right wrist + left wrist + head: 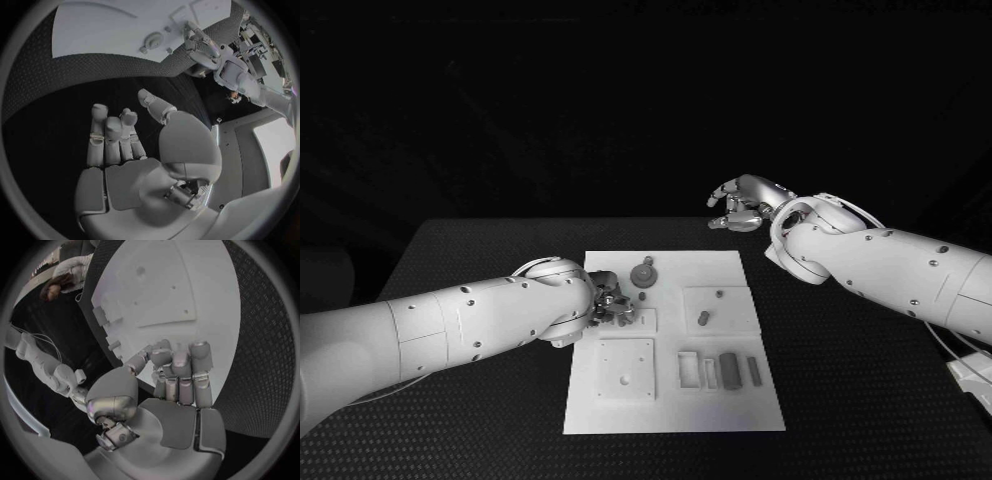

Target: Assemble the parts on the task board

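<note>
The white task board (672,415) lies in the middle of the black table. On it I see a round grey part (643,272) near the far edge, two small grey parts (707,316) on a raised square, and two grey bars (730,369) beside two empty white trays toward the near right. My left hand (603,302) hovers low over the board's left edge, fingers (181,362) curled in with the thumb against them; they most likely hold a small part. My right hand (744,205) hangs raised beyond the board's far edge, fingers (112,131) loosely bent, thumb apart, holding nothing.
A square plate with small holes (626,368) sits at the board's near left. Black table (877,400) surrounds the board on all sides. The board (162,290) lies just beyond my left fingers; from the right wrist, the board (106,30) lies farther off.
</note>
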You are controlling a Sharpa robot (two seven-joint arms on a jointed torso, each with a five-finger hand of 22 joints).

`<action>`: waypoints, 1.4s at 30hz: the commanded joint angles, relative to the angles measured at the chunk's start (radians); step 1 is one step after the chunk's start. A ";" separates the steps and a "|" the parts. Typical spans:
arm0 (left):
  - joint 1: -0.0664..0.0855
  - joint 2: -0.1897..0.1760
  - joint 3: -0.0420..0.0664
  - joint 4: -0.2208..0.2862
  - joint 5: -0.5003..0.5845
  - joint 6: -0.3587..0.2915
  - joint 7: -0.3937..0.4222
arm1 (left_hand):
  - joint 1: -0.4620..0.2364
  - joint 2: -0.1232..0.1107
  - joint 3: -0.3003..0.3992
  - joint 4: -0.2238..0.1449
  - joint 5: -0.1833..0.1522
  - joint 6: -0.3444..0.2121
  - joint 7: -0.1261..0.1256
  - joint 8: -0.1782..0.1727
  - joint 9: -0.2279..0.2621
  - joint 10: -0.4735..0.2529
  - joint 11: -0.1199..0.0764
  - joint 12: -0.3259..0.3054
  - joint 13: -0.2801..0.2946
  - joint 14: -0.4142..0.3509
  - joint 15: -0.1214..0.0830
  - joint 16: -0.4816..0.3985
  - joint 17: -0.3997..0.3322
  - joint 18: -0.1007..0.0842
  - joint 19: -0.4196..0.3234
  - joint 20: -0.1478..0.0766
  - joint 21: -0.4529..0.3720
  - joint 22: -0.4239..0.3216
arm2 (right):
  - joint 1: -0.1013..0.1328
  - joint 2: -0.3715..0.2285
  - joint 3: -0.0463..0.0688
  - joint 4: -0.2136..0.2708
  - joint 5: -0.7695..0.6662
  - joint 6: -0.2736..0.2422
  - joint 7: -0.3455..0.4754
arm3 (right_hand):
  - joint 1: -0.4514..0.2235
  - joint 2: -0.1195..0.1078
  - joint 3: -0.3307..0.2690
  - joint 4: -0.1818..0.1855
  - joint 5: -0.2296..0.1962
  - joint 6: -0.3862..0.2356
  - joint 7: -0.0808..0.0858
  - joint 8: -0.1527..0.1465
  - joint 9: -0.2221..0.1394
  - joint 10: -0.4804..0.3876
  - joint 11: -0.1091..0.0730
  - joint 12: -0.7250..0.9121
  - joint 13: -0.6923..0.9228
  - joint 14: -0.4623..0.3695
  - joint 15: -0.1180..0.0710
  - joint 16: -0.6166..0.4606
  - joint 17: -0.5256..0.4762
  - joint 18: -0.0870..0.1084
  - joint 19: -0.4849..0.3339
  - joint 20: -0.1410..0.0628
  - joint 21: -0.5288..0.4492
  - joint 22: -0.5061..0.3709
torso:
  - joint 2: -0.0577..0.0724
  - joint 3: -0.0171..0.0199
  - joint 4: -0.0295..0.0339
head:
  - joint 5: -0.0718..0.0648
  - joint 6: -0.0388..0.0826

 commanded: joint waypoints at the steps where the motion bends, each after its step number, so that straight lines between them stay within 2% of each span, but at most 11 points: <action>1: -0.007 0.008 -0.007 -0.011 0.007 0.050 -0.021 | 0.049 0.036 0.007 0.000 0.004 0.145 -0.048 -0.006 0.001 -0.030 -0.030 0.006 -0.002 -0.028 -0.020 0.006 -0.002 0.039 0.001 -0.005 0.007 0.023 | -0.001 0.002 0.000 0.000 -0.003 0.012 0.009 | 0.000 0.008 -0.005 0.000 0.002 0.044 0.037 -0.004 -0.001 -0.094 0.035 0.006 -0.002 -0.004 0.002 0.003 0.000 0.015 -0.004 0.003 -0.003 0.016 | 0.000 -0.0007 -0.0002 | -0.001 -0.001; 12: -0.002 0.029 -0.007 -0.032 -0.006 0.110 -0.034 | 0.049 0.036 0.007 0.000 0.005 0.145 -0.048 -0.006 0.002 -0.030 -0.030 0.006 -0.002 -0.028 -0.020 0.006 -0.002 0.039 0.001 -0.005 0.008 0.023 | -0.001 0.003 0.000 0.000 -0.003 0.015 0.010 | 0.001 0.008 -0.005 0.000 0.002 0.044 0.037 -0.004 -0.001 -0.095 0.035 0.007 -0.002 -0.004 0.002 0.003 -0.001 0.015 -0.004 0.003 -0.003 0.016 | 0.000 -0.0004 0.0009 | -0.001 -0.003; 20: -0.001 0.028 -0.007 -0.038 -0.007 0.148 -0.041 | 0.050 0.034 0.007 -0.001 0.006 0.144 -0.048 -0.006 0.002 -0.030 -0.030 0.007 -0.002 -0.029 -0.019 0.007 -0.002 0.039 0.001 -0.004 0.009 0.023 | -0.001 0.003 0.000 0.000 -0.003 0.016 0.010 | 0.001 0.008 -0.005 0.000 0.002 0.043 0.038 -0.004 -0.001 -0.095 0.035 0.007 -0.002 -0.004 0.002 0.003 -0.001 0.015 -0.004 0.003 -0.004 0.016 | -0.001 -0.0005 0.0007 | 0.001 -0.005; 27: -0.001 0.029 -0.007 -0.043 -0.009 0.143 -0.040 | 0.052 0.033 0.007 -0.001 0.007 0.144 -0.048 -0.007 0.003 -0.030 -0.030 0.007 -0.002 -0.029 -0.019 0.008 -0.003 0.039 0.000 -0.004 0.009 0.023 | -0.001 0.003 0.000 -0.001 -0.003 0.016 0.011 | 0.001 0.008 -0.005 0.000 0.002 0.043 0.038 -0.004 -0.001 -0.095 0.035 0.007 -0.003 -0.004 0.002 0.003 -0.001 0.015 -0.004 0.003 -0.004 0.016 | 0.000 -0.0014 0.0008 | 0.001 -0.005; 42: -0.001 0.032 -0.007 -0.054 -0.012 0.143 -0.042 | 0.051 0.034 0.005 0.001 0.002 0.144 -0.048 -0.007 0.004 -0.030 -0.029 0.008 -0.003 -0.029 -0.018 0.009 -0.004 0.038 0.000 -0.003 0.011 0.022 | -0.002 0.004 0.000 -0.002 -0.003 0.017 0.012 | 0.001 0.008 -0.005 -0.001 0.002 0.043 0.038 -0.004 -0.002 -0.095 0.035 0.007 -0.003 -0.004 0.002 0.003 -0.001 0.015 -0.004 0.003 -0.004 0.016 | 0.000 -0.0009 0.0013 | 0.000 -0.007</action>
